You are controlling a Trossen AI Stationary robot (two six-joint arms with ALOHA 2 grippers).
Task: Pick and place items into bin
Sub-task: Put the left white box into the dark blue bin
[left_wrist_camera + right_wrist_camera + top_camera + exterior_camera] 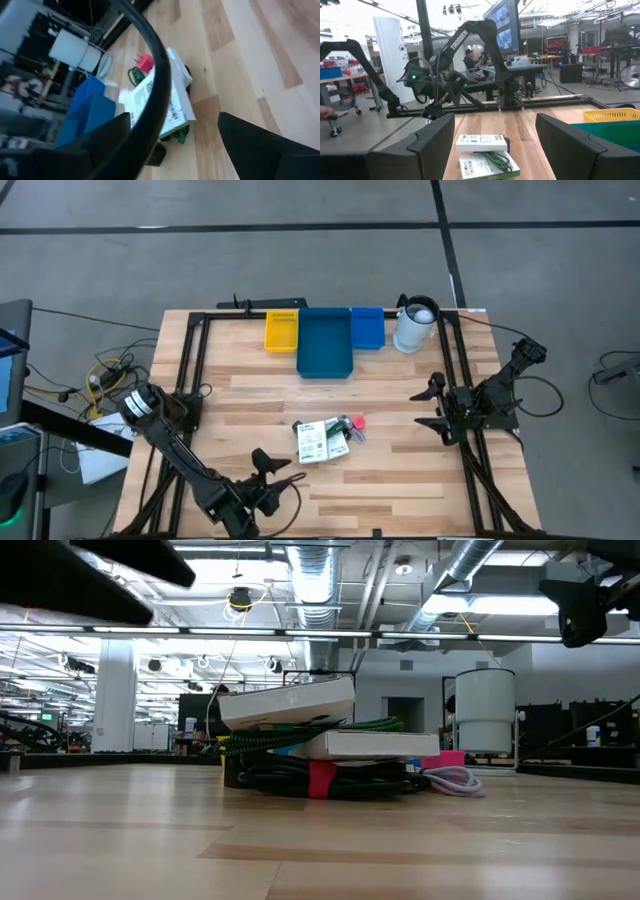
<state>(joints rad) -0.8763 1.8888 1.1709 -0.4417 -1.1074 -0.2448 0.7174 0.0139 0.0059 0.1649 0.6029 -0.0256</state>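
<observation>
White printed packets [318,440], pink piece [358,421], blue bin [324,343], yellow bin [281,330]

Left arm stretched low along the table's near left edge, left gripper [268,461] pointing toward the middle, fingers spread apart and holding nothing. Right arm folded over the table's right side, right gripper [434,405] aimed leftward, fingers [432,145] wide apart, nothing between them.
</observation>
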